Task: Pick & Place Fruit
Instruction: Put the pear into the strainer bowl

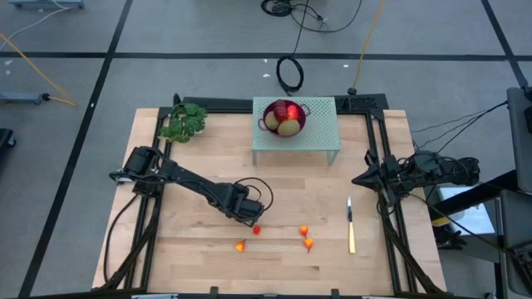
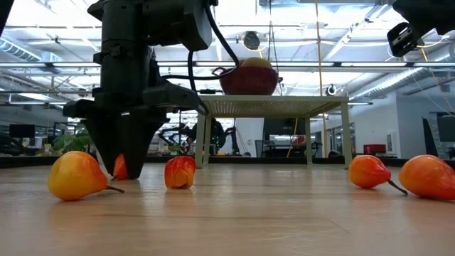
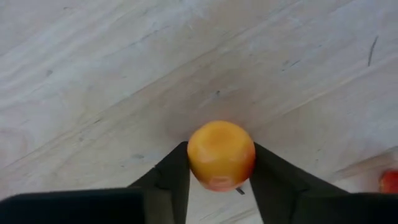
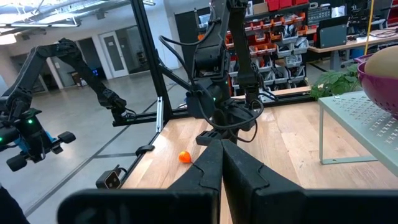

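While it stands low over the pale wood: the left gripper [image 1: 252,218] has its two dark, wedge-shaped fingers [image 3: 171,180] pressed against either side of a small fruit.
Held fruit: the gripped pepper-like piece [image 3: 221,155] is round from above, smooth and waxy, orange-yellow with a redder lower edge; it sits right at the tabletop surface between the fingers.
Near the left gripper: a small red piece [image 1: 257,230] lies just beside the fingertips; in the low view it is a squat, lobed, glossy red-orange shape [image 2: 180,172].
Farther out from it: an orange bit [image 1: 241,245] rests near the gripper, toward the tabletop's front edge; two more orange-red bits [image 1: 304,231] and [image 1: 308,242] lie close together, well apart from the gripper toward the knife.
Their form: in the low view these are plump, tapered, shiny bodies with thin stems.
Tabletop [image 1: 191,249]: light, finely grained wooden planks.
Bowl [image 1: 285,116]: a dark purple, round dish holding a red ball and brownish ovals, set on a pale green perforated stand [image 1: 320,124], well away from both grippers.
Knife [image 1: 351,226]: slim, yellowish handle, lying flat.
Sprig [image 1: 184,123]: leafy and green, at the tabletop's far corner.
Right gripper [image 1: 359,178]: parked at the tabletop's side edge, its fingers pressed together with nothing between them.
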You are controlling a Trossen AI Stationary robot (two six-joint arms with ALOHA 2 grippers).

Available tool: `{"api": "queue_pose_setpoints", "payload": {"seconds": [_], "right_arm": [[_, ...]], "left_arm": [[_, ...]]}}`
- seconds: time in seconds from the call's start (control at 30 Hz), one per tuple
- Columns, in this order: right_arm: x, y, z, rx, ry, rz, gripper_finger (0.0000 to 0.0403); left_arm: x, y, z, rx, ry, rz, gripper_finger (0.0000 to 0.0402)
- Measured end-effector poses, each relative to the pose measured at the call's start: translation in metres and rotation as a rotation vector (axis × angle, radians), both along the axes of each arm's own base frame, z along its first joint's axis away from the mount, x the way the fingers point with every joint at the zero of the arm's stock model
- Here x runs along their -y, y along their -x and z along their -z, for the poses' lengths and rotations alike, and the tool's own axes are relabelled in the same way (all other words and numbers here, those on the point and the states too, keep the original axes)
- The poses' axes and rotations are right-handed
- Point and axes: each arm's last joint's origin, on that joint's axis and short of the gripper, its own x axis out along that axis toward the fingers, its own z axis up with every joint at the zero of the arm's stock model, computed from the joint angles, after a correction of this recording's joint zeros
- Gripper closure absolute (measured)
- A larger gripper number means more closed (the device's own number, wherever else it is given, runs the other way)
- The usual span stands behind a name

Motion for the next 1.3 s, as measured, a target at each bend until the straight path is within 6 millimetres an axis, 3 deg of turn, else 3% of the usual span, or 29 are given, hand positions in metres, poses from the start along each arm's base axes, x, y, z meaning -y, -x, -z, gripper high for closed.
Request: {"api": "queue_pose_setpoints", "payload": {"seconds": [0.2,0.37,0.47,0.63,0.87,1.17,1.3], "right_arm": [[0.000,0.000,0.000,0.000,0.000,0.000,0.0399],[0.000,0.000,0.000,0.000,0.000,0.000,0.0399],[0.000,0.000,0.000,0.000,0.000,0.000,0.0399],[0.000,0.000,0.000,0.000,0.000,0.000,0.0399],[0.000,0.000,0.000,0.001,0.000,0.000,0.0399],[0.000,0.000,0.000,0.001,0.000,0.000,0.0399],[0.000,0.000,0.000,0.001,0.000,-0.001,0.0399]], "left_arm": [[0.001,-0.003,-0.004,0.010,0.005,0.029,0.0306],[0.000,-0.013,-0.024,0.068,0.009,0.097,0.0310],[-0.002,-0.019,-0.047,0.137,-0.029,0.130,0.0311],[-0.008,-0.028,-0.103,0.305,-0.148,0.160,0.0312],[-0.017,-0.025,-0.173,0.541,-0.360,0.134,0.0313],[-0.025,-0.023,-0.225,0.678,-0.568,0.134,0.0313],[-0.037,-0.027,-0.240,0.709,-0.660,0.144,0.0313]]}}
